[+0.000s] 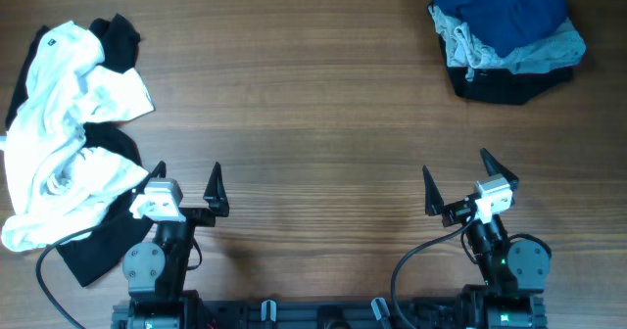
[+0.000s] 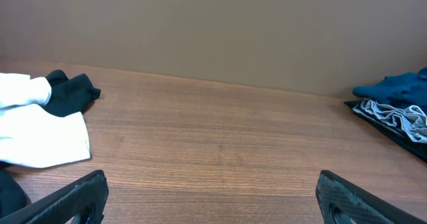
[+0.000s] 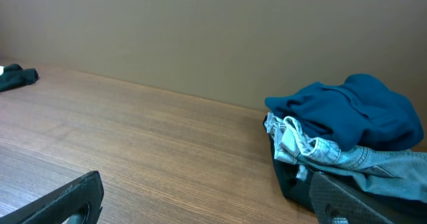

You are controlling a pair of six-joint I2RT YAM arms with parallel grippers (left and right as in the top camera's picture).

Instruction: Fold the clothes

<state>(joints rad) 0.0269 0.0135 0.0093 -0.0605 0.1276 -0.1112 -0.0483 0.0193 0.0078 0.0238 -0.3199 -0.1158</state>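
Note:
The teal-blue shirt (image 1: 502, 8) lies bunched on top of a pile at the table's far right corner. It also shows in the right wrist view (image 3: 353, 114) and at the right edge of the left wrist view (image 2: 400, 91). Its collar and buttons are hidden. My left gripper (image 1: 186, 183) is open and empty near the front edge, left of centre; its fingers frame bare wood (image 2: 210, 194). My right gripper (image 1: 457, 177) is open and empty near the front edge on the right (image 3: 207, 197), well short of the pile.
Pale washed jeans (image 1: 534, 53) and a black garment (image 1: 500, 84) lie under the shirt. A heap of white cloth (image 1: 69, 123) and black cloth (image 1: 98, 241) covers the left side, next to my left arm. The wooden table (image 1: 313, 104) runs between the piles.

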